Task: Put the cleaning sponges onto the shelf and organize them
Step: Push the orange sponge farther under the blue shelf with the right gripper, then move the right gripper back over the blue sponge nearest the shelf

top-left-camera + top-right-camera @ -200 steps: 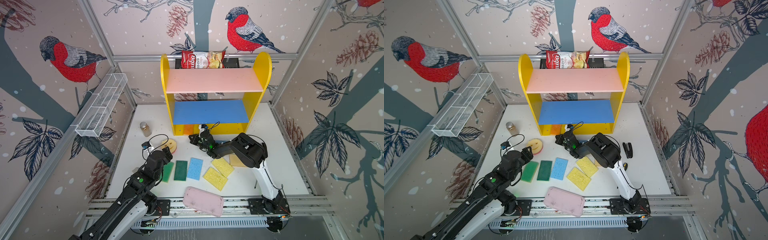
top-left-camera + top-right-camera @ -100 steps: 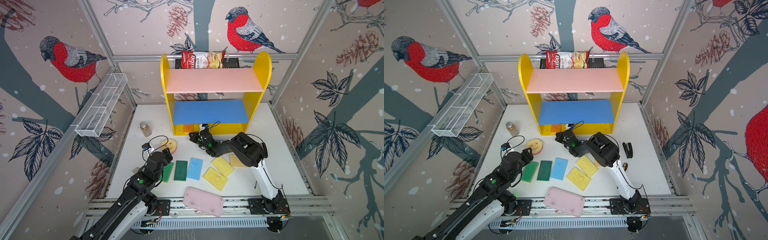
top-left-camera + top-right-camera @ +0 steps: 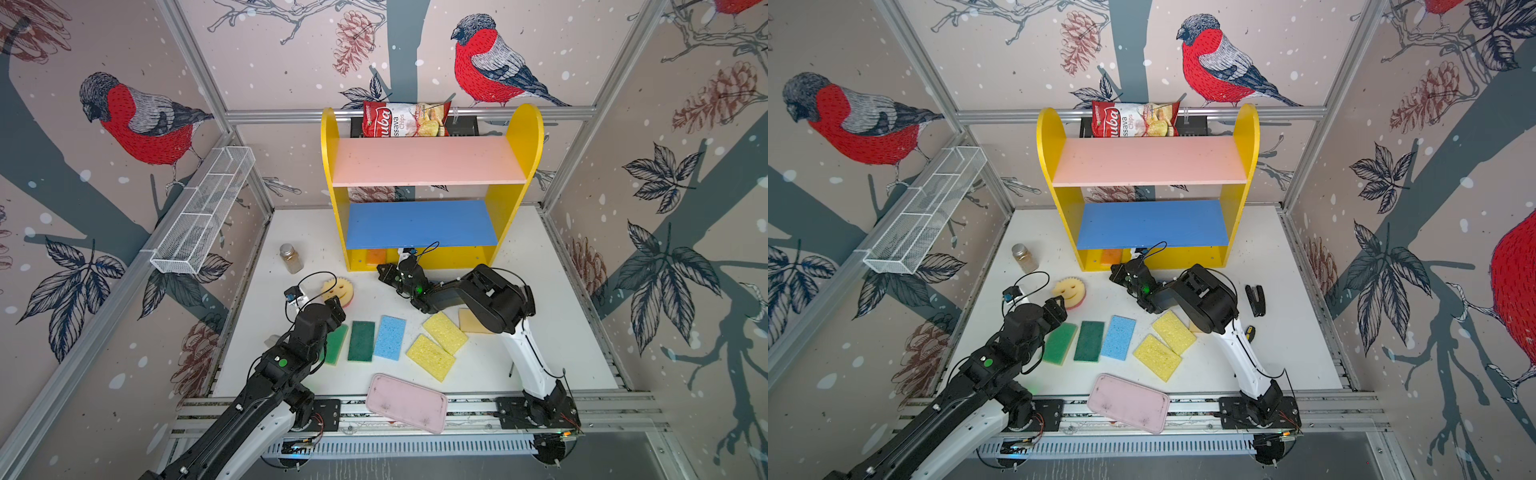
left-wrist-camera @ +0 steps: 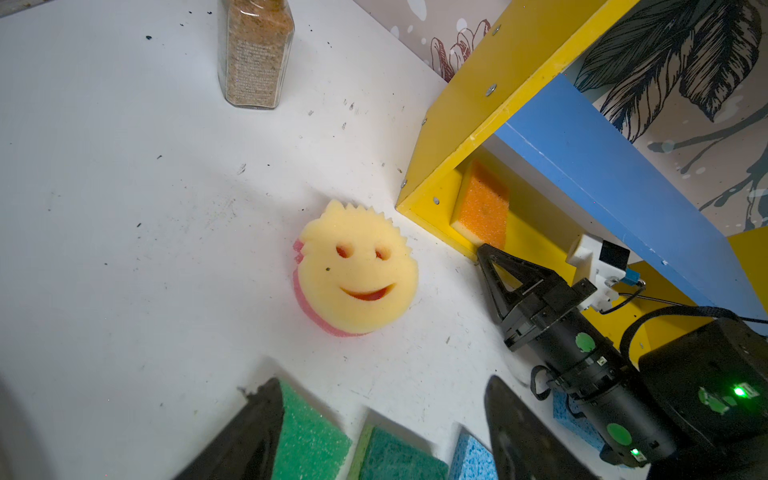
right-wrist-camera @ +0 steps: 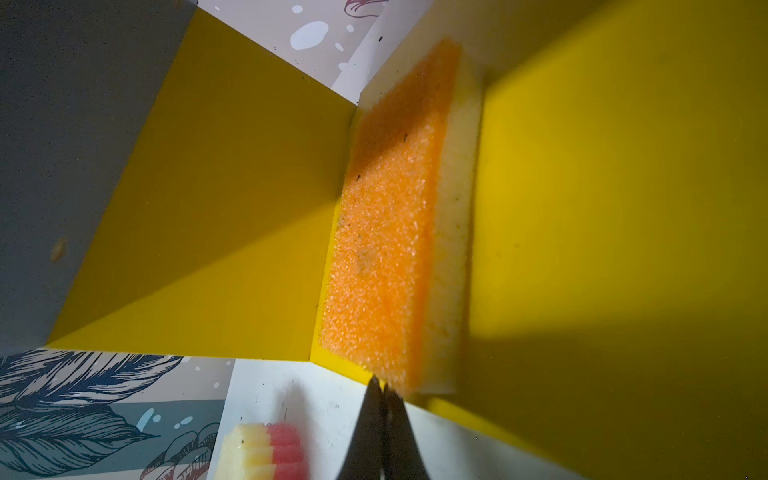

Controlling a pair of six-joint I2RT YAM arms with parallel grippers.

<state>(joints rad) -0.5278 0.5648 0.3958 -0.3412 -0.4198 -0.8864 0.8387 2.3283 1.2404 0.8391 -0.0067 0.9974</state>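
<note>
Spice jar (image 3: pixel 291 259) near shelf (image 3: pixel 424 162) (chip bag (image 3: pixel 405 120) behind)

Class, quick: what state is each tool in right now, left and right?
Left tool: open, holding nothing.
Right tool: closed, holding nothing, tips at the orange sponge.

The small three-tier board shelf (image 3: pixel 519 137) is yellow at its sides and base, pink on its upper level and blue on its middle level. Just past the tips of the black right gripper (image 5: pixel 380 390), the flat rectangular foam sponge (image 5: pixel 386 249) is orange with a cream layer. Ahead of the black left gripper (image 4: pixel 382 380), the round smiley-face foam sponge (image 4: pixel 357 270) is pale yellow over pink. Beside that gripper lie a light green rectangular sponge (image 3: pixel 1059 343), a dark green rectangular sponge (image 3: pixel 1089 340) and a light blue rectangular sponge (image 3: pixel 1119 336). Behind the right gripper lie two yellow rectangular sponges (image 3: pixel 1173 332). The printed wall panels (image 3: pixel 270 62) are beige, patterned with red-breasted birds, pine cones and dark leaves.
</note>
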